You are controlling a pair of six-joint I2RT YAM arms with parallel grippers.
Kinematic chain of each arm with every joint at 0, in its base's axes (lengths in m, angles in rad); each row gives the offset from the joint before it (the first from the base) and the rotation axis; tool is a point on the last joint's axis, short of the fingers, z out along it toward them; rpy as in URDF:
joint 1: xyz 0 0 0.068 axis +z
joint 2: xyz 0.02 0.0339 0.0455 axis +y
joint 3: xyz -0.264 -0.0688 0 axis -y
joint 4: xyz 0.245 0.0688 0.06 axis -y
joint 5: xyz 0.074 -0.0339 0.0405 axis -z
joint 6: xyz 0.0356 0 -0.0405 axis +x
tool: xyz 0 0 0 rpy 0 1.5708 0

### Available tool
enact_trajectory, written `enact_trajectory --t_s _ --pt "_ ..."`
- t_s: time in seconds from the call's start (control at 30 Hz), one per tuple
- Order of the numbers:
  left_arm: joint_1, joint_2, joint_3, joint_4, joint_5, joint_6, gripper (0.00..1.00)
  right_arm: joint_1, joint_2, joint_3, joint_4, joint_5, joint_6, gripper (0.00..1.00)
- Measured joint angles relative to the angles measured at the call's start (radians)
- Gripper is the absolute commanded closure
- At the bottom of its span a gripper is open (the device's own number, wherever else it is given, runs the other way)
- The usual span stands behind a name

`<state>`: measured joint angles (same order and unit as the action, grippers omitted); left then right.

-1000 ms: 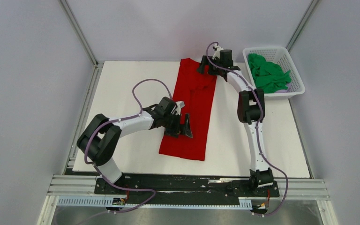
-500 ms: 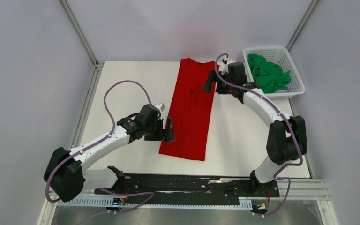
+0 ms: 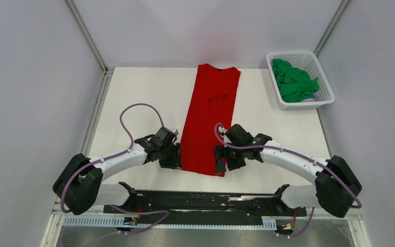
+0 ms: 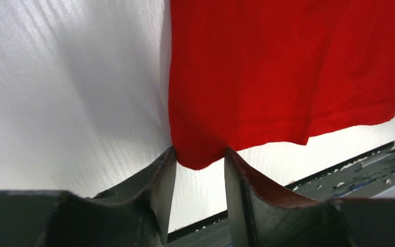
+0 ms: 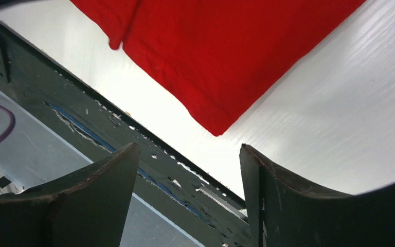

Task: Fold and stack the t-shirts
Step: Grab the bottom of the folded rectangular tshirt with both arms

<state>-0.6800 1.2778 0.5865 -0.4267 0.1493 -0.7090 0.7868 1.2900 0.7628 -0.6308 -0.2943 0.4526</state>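
Observation:
The red t-shirt point(image 3: 209, 118) lies flat as a long narrow strip down the middle of the white table point(image 3: 133, 98), collar at the far end. My left gripper point(image 3: 176, 157) is low at its near left corner; in the left wrist view that red corner point(image 4: 198, 154) sits between the parted fingertips of the left gripper point(image 4: 199, 152). My right gripper point(image 3: 220, 160) is at the near right corner. In the right wrist view the right gripper point(image 5: 189, 146) is open, with the red corner point(image 5: 217, 126) just ahead of it and outside the fingers. The green t-shirt point(image 3: 294, 82) lies crumpled in the basket.
The white lattice basket point(image 3: 290, 53) stands at the table's far right corner. The dark mounting rail point(image 5: 108, 118) runs along the near table edge, right below both grippers. Grey walls and frame posts enclose the table.
Both arms have swung down from mid and far cloth to the shirt's near corners. Both grippers' jaws have narrowed, the left more. The shirt lies as before.

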Motion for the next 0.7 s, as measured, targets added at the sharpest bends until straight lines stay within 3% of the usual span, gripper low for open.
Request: enact_trajectory --t_s 0.17,0.33,0.7 --pt "0.000 0.039 0.000 0.064 0.025 0.000 0.70 0.023 0.045 -0.050 0.016 0.010 0.031 0.41" --pt "0.000 0.084 0.009 0.110 0.054 0.003 1.00 0.023 0.084 -0.070 0.066 0.016 0.061 0.53" --pt "-0.001 0.079 0.011 0.110 0.084 0.003 1.00 0.024 0.107 -0.097 0.140 0.072 0.152 0.89"
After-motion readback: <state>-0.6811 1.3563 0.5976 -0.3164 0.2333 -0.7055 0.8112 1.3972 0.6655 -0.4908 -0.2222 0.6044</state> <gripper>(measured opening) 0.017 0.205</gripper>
